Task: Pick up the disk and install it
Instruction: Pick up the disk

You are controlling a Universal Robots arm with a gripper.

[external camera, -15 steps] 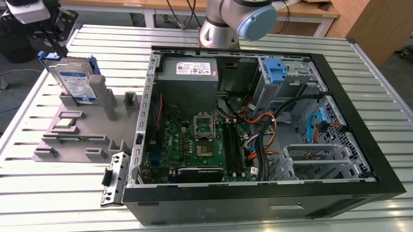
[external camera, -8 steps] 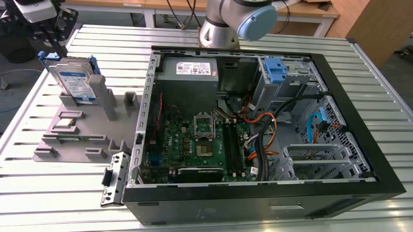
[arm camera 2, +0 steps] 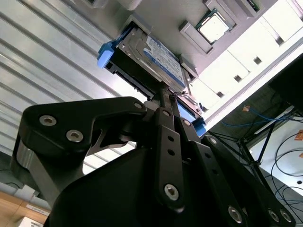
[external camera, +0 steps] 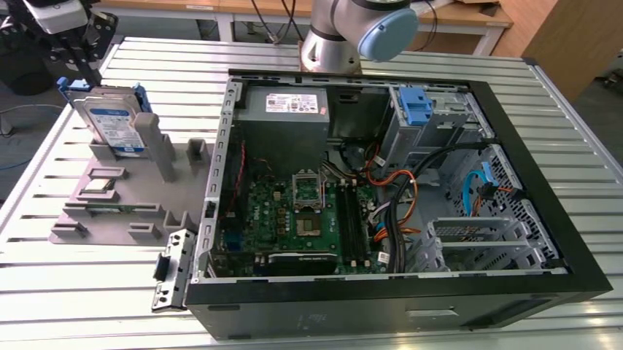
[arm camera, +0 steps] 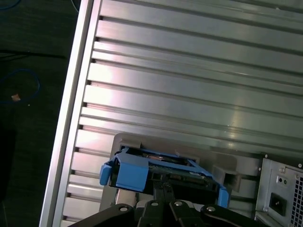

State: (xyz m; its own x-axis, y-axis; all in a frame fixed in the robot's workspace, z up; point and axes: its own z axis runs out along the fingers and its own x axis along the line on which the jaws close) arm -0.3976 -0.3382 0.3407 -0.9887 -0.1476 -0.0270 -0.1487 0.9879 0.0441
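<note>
The disk (external camera: 109, 120) is a silver hard drive in a blue bracket. It stands upright on edge in a slot of the grey holder (external camera: 107, 197), at the exterior view's left. My gripper (external camera: 78, 73) hangs just above the disk's top edge. In both wrist views the black fingertips meet, shut with nothing between them, right over the blue-framed edge of the disk (arm camera 2: 161, 52) (arm camera: 156, 170). The gripper (arm camera 2: 164, 90) (arm camera: 164, 187) points straight at that edge.
The open computer case (external camera: 506, 131) lies on the slatted metal table (external camera: 87, 292), at the exterior view's right of the holder. Inside it are a grey power supply box (external camera: 287, 106), a blue latch piece (external camera: 416, 106), the motherboard and cables. The arm's base (external camera: 341, 36) stands behind the case.
</note>
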